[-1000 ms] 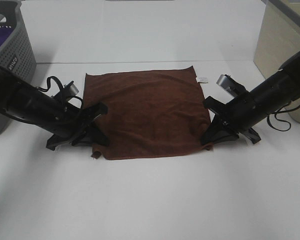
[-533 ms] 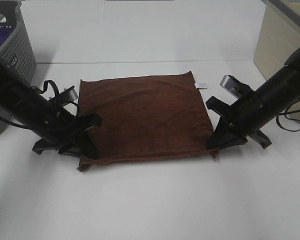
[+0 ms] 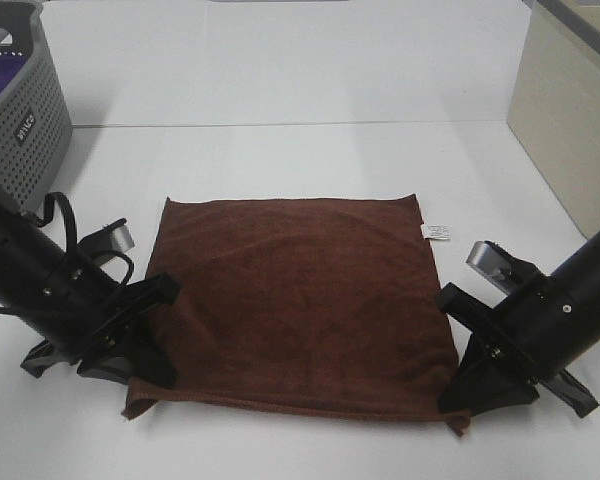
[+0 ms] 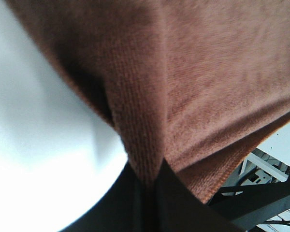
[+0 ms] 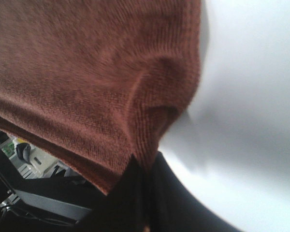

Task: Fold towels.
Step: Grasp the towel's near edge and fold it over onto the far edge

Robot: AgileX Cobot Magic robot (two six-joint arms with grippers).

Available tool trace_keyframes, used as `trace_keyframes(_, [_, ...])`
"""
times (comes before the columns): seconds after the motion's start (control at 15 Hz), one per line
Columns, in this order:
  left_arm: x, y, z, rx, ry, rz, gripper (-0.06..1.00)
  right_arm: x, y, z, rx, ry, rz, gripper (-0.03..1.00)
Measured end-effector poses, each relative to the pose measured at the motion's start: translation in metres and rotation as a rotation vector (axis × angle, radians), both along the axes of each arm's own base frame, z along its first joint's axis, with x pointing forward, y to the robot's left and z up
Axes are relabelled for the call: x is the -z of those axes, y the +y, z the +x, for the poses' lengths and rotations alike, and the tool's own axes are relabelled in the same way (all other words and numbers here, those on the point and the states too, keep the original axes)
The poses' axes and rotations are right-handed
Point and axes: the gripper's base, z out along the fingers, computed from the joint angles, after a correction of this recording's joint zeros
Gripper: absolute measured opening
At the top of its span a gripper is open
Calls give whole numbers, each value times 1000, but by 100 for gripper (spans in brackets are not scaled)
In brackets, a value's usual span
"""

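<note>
The reddish-brown towel (image 3: 295, 300) lies spread on the white table, its small white tag (image 3: 438, 232) at the far right corner. My left gripper (image 3: 148, 372) is shut on the towel's near left corner. My right gripper (image 3: 470, 392) is shut on the near right corner. The near edge hangs slightly lifted between them. In the left wrist view the cloth (image 4: 193, 87) is pinched between the fingers (image 4: 135, 203). In the right wrist view the cloth (image 5: 87, 72) is pinched the same way between the fingers (image 5: 135, 193).
A grey perforated basket (image 3: 25, 110) with purple cloth inside stands at the far left. A beige cabinet (image 3: 570, 110) stands at the right edge. The white table (image 3: 300, 160) stretches behind the towel.
Both grippers have pulled the towel toward the near edge of the table, holding its near corners. The towel has slid nearer and lies flatter.
</note>
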Motion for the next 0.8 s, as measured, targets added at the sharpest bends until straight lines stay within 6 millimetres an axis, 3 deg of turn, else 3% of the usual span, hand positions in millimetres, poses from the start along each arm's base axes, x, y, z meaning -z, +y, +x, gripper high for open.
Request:
trace_keyframes(0.13, [-7, -2, 9, -6, -36, -2, 1, -14, 0, 13, -5, -85, -2, 0])
trace_keyframes(0.6, [-61, -9, 83, -55, -324, 57, 1, -82, 2, 110, -55, -435, -16, 0])
trace_keyframes(0.8, [-61, -13, 111, -56, -395, 75, 1, -78, 4, 147, -74, -461, -16, 0])
